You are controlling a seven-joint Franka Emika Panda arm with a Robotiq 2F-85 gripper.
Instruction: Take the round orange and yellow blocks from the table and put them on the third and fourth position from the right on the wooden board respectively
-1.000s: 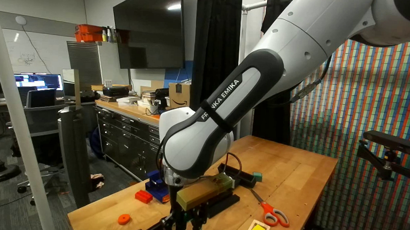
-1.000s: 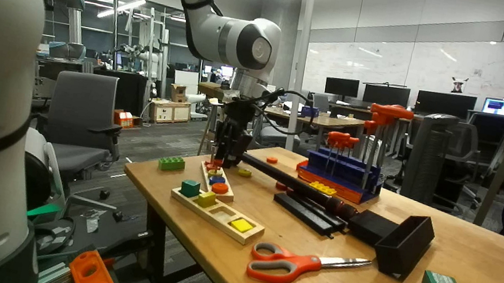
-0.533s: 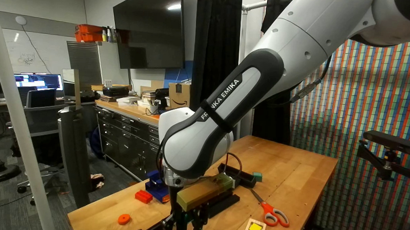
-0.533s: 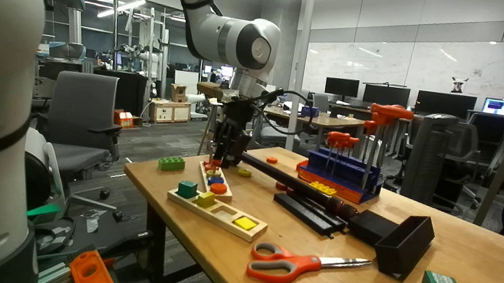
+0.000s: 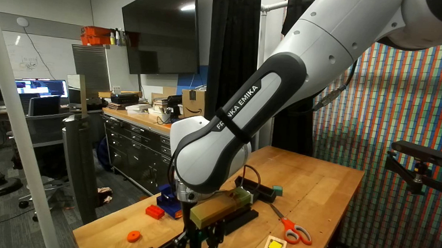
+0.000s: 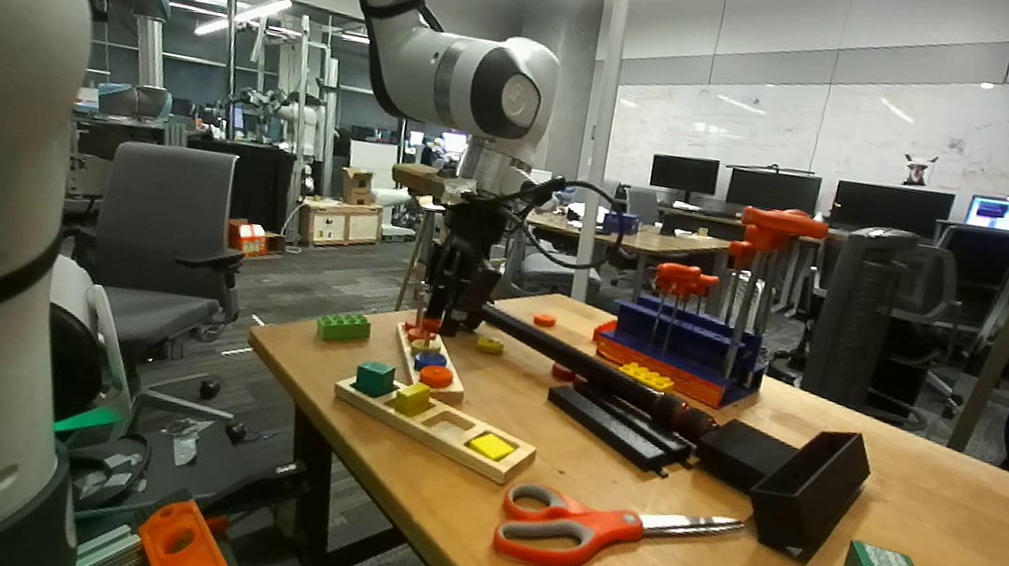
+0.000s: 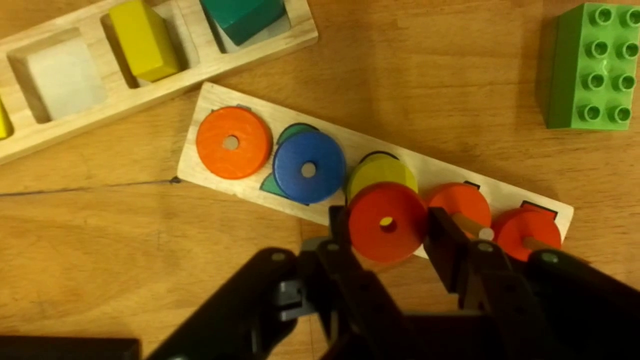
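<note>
"How's the arm?"
"Slants down, wrist bent, pincer pointing at the bench, above the wooden peg board."
"Grip?"
"Pinching a reddish-orange disc; in wrist view it covers part of the yellow disc mid-board. Contact, can't tell."
"Other yellow?"
"Second yellow disc, flat on the bench near the board."

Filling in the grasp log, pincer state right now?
Pincer: partly open, holding a red round block by its sides.
</note>
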